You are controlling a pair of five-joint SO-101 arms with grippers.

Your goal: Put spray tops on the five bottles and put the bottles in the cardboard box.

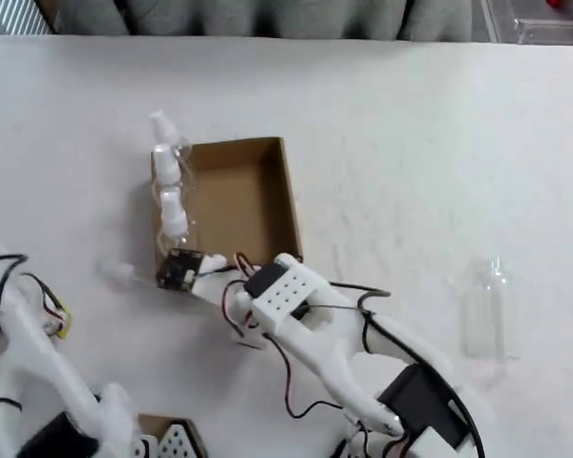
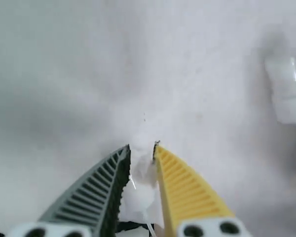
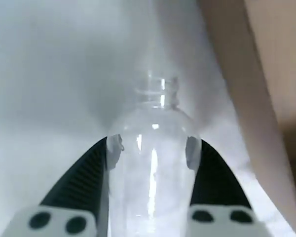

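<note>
My right jaws clamp an uncapped clear bottle [image 3: 155, 118] just off the near left corner of the cardboard box [image 1: 234, 205]. My left jaws pinch a white spray top [image 2: 138, 195], almost closed; another bare bottle [image 1: 487, 305] lies well right of the box.

Lab-like bench: white-covered table [image 1: 439, 124], wired robot arms [image 1: 344, 353].

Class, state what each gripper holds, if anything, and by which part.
Right gripper: a clear uncapped bottle, fingers on opposite sides of its body below the shoulder. Left gripper: a small white piece, probably a spray top; which part cannot be told.
</note>
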